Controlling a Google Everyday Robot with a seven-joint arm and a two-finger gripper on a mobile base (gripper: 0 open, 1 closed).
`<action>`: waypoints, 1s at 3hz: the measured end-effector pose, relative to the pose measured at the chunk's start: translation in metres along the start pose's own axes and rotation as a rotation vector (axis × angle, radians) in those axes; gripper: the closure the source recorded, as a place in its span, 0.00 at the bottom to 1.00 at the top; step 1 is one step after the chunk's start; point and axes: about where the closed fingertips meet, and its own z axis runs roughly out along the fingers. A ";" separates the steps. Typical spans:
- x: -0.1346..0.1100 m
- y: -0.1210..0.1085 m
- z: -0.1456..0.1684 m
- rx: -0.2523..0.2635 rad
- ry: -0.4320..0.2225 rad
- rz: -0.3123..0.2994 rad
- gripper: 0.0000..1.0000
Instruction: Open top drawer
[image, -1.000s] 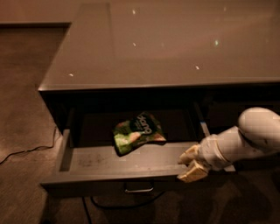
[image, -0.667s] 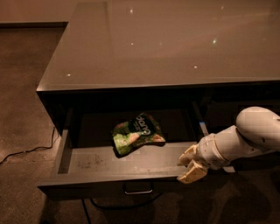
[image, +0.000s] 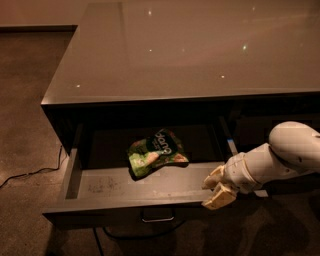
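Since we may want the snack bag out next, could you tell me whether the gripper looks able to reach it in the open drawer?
Probably yes. The drawer is pulled out, the snack bag lies uncovered on its floor, and the gripper sits at the front rim to its right, with nothing between.

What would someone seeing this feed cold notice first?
The top drawer stands pulled well out below the glossy countertop, with a crumpled green snack bag lying on its grey floor. The pale gripper sits at the drawer's front right corner, by the rim.
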 end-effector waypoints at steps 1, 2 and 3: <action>-0.001 0.000 0.001 -0.002 -0.005 -0.004 0.35; -0.011 -0.005 0.007 -0.016 -0.032 -0.040 0.12; -0.027 -0.014 0.012 -0.033 -0.074 -0.099 0.00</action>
